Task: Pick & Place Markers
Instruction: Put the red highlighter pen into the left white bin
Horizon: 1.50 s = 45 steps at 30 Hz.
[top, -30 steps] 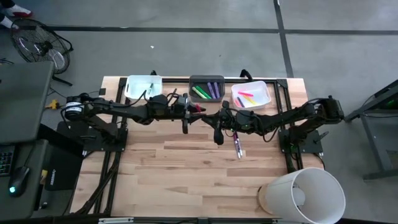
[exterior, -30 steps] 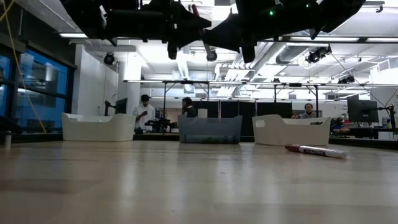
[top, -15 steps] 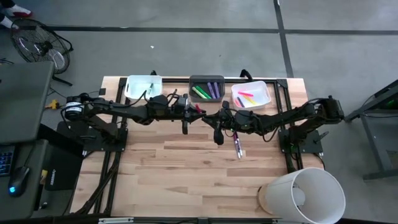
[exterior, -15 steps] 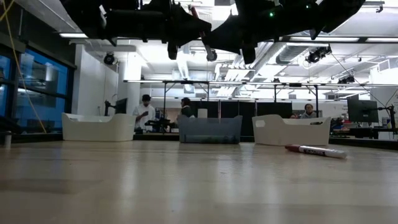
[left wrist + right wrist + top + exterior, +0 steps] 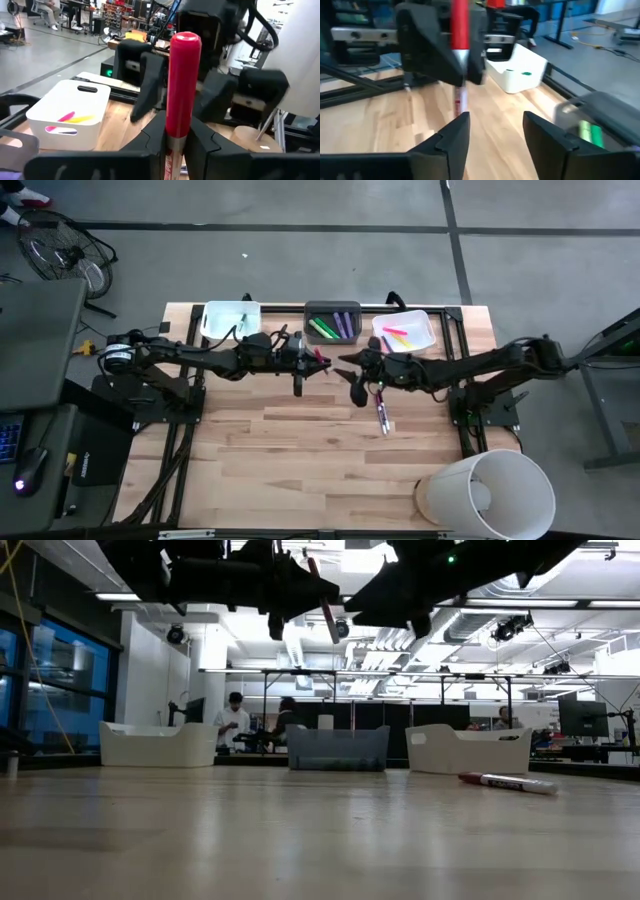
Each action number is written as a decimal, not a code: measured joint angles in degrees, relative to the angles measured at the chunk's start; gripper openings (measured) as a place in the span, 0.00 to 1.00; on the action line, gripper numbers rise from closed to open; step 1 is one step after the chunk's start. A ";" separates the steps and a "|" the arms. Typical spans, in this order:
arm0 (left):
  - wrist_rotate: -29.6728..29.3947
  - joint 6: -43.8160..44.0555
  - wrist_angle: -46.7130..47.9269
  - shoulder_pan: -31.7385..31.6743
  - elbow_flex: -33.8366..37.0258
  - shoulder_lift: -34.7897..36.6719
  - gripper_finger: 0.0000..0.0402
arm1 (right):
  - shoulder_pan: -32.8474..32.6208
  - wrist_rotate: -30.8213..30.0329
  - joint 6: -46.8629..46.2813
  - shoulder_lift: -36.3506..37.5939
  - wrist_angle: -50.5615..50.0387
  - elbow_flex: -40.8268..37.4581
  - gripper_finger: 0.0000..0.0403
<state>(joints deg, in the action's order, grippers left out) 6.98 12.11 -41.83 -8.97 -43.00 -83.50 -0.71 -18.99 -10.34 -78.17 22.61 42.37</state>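
Note:
High above the table's middle, my left gripper [image 5: 312, 361] is shut on a red-capped marker [image 5: 183, 85], which also shows in the low view [image 5: 322, 600]. My right gripper [image 5: 352, 374] stands open just to its right, facing it, nothing between its fingers [image 5: 492, 135]. Another marker [image 5: 382, 412], purple and white, lies flat on the table below my right arm. More markers lie in the grey bin [image 5: 332, 323] and the right white bin [image 5: 404, 332] at the far edge. My left gripper pinches the red marker between its two fingers [image 5: 152, 142], on the pale barrel just below the red cap [image 5: 175, 144]. The fingers come level from the table's left and lie across the marker. The marker stands tilted, cap end up, well clear of the table.
A left white bin [image 5: 230, 320] sits at the far edge beside the grey one. A large white bucket [image 5: 485, 492] lies at the table's near right corner. Bare wood stretches across the near half of the table.
My right gripper has let go of the red marker and drawn back toward the table's right edge. The marker stays up in my left gripper and now leans more.

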 joint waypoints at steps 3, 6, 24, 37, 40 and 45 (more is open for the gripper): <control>-0.04 -1.09 0.54 0.00 0.00 0.51 0.09 | -0.04 -1.98 -0.03 2.65 -3.89 -0.01 0.45; -0.38 -1.98 1.99 -0.04 0.02 1.73 0.08 | -0.09 -2.71 -0.07 4.58 -7.03 0.00 0.45; -16.51 -11.77 38.44 -0.04 0.00 19.85 0.10 | -0.09 -3.62 -5.87 5.44 -14.32 -0.01 0.46; -26.96 -7.00 44.03 -2.58 6.43 23.64 0.09 | -0.09 -3.59 -8.92 5.44 -14.19 -0.02 0.46; -27.03 -3.46 43.59 -5.49 8.68 24.47 0.10 | -0.09 -3.43 -9.13 5.44 -14.18 -0.02 0.46; -27.06 -1.20 44.07 -9.79 9.41 27.03 0.10 | -0.09 -3.49 -9.95 5.44 -14.12 -0.02 0.46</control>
<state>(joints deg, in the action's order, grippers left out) -20.08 10.91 2.24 -18.76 -33.60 -56.48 -0.80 -22.48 -20.29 -72.73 8.49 42.35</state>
